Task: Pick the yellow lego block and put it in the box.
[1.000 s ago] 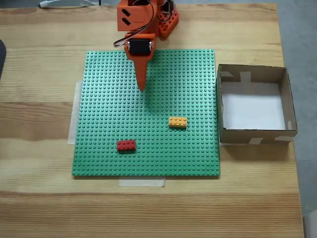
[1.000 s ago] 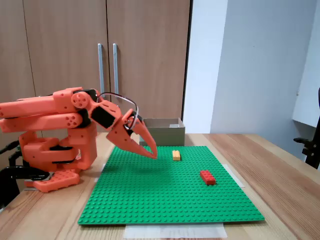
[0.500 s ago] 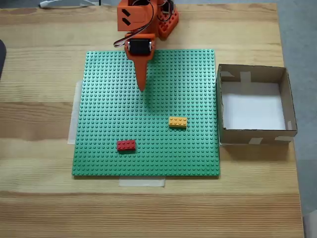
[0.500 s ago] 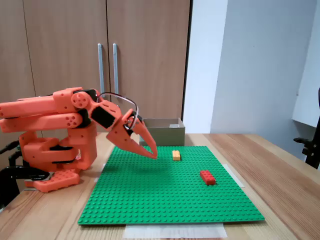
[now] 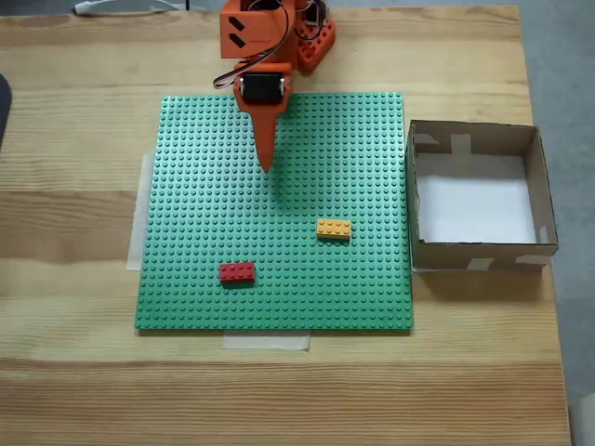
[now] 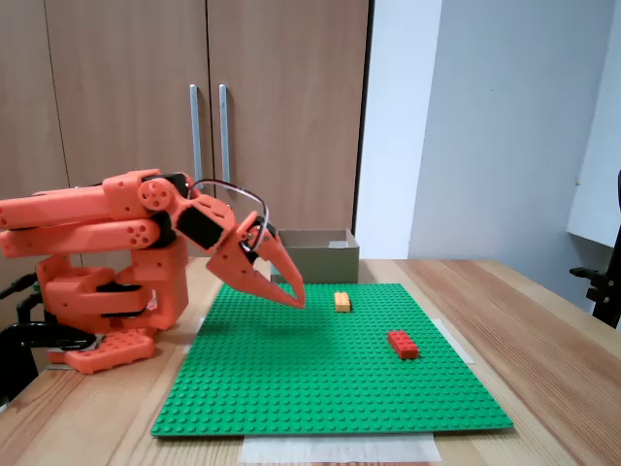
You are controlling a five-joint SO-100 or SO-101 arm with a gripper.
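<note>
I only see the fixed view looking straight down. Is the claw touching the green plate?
Observer: No. In a fixed view from the side, the claw hangs a little above the green plate, slanting down.
Operator: Is it open?
Observer: From the side its tips look closed together, with nothing held.
Operator: Is the box tall?
Observer: The box wall rises well above the yellow brick.
</note>
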